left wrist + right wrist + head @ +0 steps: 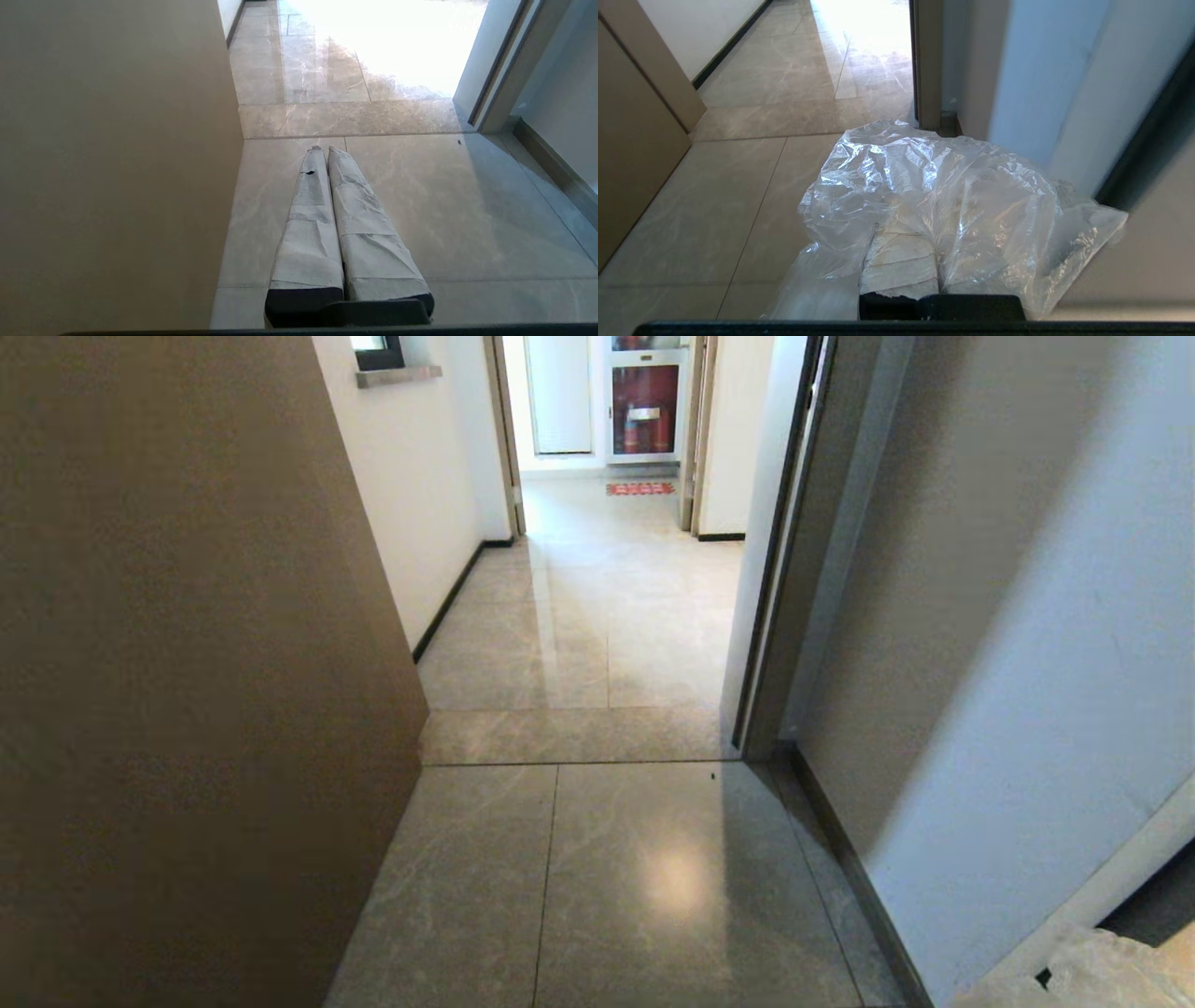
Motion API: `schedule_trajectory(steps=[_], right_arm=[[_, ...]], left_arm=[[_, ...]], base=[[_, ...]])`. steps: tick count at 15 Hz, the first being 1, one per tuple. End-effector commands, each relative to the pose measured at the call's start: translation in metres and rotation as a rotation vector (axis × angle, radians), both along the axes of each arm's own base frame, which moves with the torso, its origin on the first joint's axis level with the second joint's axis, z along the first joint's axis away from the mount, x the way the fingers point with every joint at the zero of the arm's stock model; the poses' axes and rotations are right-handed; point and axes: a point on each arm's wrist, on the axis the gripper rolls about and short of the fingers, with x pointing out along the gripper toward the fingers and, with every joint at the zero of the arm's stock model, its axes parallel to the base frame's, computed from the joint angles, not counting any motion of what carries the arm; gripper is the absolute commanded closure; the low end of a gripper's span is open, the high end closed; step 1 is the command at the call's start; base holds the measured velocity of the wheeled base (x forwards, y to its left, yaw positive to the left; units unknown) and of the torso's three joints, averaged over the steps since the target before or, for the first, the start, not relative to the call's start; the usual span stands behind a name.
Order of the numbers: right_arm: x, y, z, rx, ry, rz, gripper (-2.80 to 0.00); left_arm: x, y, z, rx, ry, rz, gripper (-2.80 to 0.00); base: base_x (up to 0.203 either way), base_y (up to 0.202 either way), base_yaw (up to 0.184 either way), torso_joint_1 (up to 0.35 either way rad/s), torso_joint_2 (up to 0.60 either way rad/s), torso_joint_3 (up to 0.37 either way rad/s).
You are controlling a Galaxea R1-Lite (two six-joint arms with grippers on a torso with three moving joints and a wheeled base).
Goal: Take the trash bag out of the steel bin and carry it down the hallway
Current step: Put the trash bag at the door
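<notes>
While the hallway [597, 616] is lying ahead, the trash bag [943, 196] is being held bunched over the clenched right tool [901, 242]; being thin, light and slippery, it is best gripped by gathered plastic. The left tool [327, 154] is hanging clenched, empty.

The hallway floor [607, 859] runs from near to far. A door panel [187, 663] stands on the left, a wall [1027, 663] on the right. The trash bag [934, 186] lies over the right claw [901, 261].

Thin clear crinkly plastic trash bag [952, 196]; hallway [597, 859] w/ glossy marbled tile; matt brown door panel [187, 691].
</notes>
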Motion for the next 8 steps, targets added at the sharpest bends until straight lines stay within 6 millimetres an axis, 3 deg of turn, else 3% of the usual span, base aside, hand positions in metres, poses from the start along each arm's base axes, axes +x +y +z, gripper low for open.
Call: schedule_trajectory(steps=[1,8], right_arm=[[0.0002,0.0000,-0.0003,0.000,0.002,-0.001,0.00],[0.0002,0.0000,-0.0003,0.000,0.002,-0.001,0.00]], left_arm=[[0.0000,0.0000,0.0000,0.000,0.000,0.000,0.00],[0.0000,0.0000,0.0000,0.000,0.000,0.000,0.00]], base=[[0.196,0.000,0.003,-0.002,0.01,0.009],[0.194,0.000,0.002,0.004,0.00,0.001]])
